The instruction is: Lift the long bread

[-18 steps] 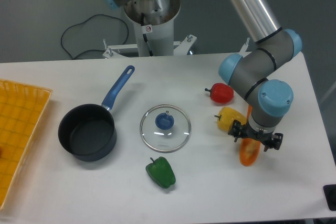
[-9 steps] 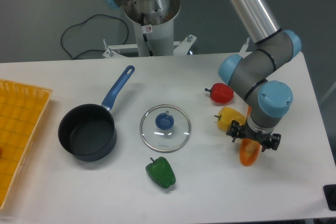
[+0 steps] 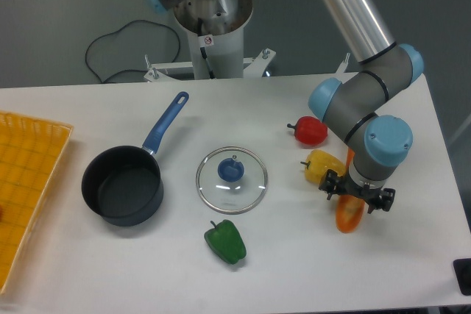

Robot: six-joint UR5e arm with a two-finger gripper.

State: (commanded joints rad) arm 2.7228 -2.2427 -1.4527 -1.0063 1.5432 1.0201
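The long bread (image 3: 349, 215) is an orange-brown toy baguette lying on the white table at the right. Its near end shows below the arm and a strip of its far part behind the gripper; the middle is hidden under the wrist. My gripper (image 3: 358, 196) points straight down over the bread, low on it. Its black finger links stick out on both sides of the bread, so the jaws stand open astride it. The fingertips are hidden by the wrist, and the bread rests on the table.
A yellow pepper (image 3: 322, 166) lies just left of the gripper, touching or nearly touching it. A red pepper (image 3: 310, 130) is behind it. A glass lid (image 3: 232, 179), a green pepper (image 3: 227, 241), a dark pot (image 3: 123, 185) and a yellow basket (image 3: 26, 182) lie to the left.
The gripper has shifted only a few pixels over the bread. The bread has stayed in the same spot on the table.
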